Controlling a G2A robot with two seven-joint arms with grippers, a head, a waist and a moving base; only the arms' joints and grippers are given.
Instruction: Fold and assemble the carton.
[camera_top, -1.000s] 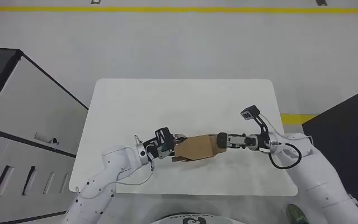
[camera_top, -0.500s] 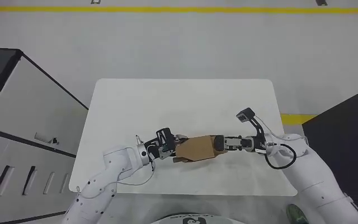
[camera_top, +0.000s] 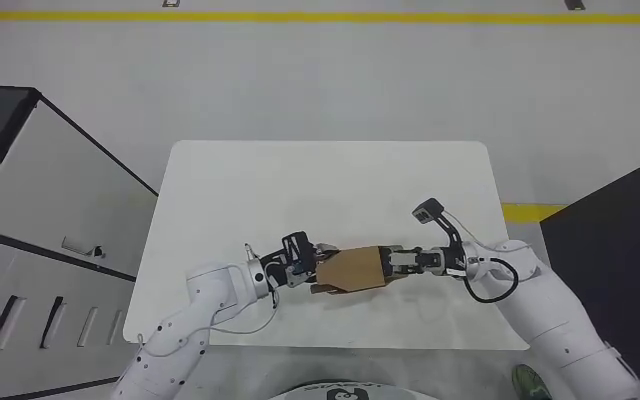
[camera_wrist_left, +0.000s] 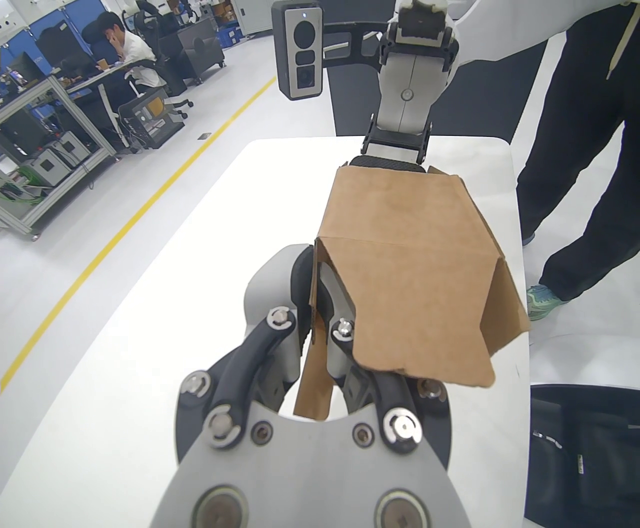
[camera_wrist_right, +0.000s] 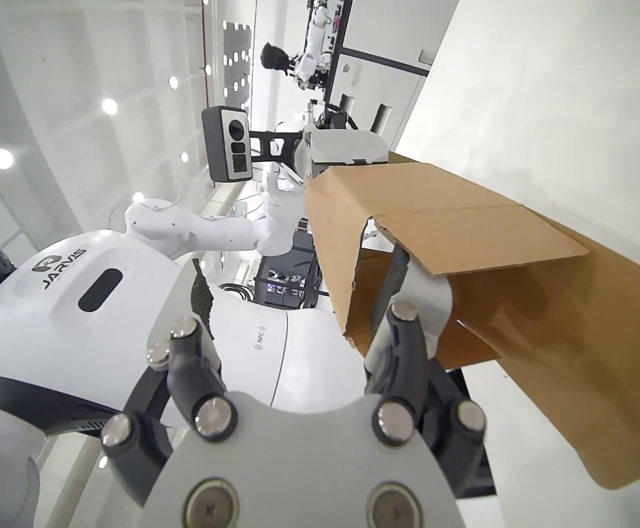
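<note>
Carton (camera_top: 352, 268) is held low over white table (camera_top: 300, 180), yellow-lined floor (camera_top: 300, 80) beyond.

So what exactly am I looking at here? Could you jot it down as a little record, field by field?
Item: brown carton, partly folded, end flaps loose
Place: near the front edge of the white table, between the two arms
Left gripper: closed on a carton wall at one end
Right gripper: open, one finger inside the carton's other end
Resting or lifted: lifted
</note>
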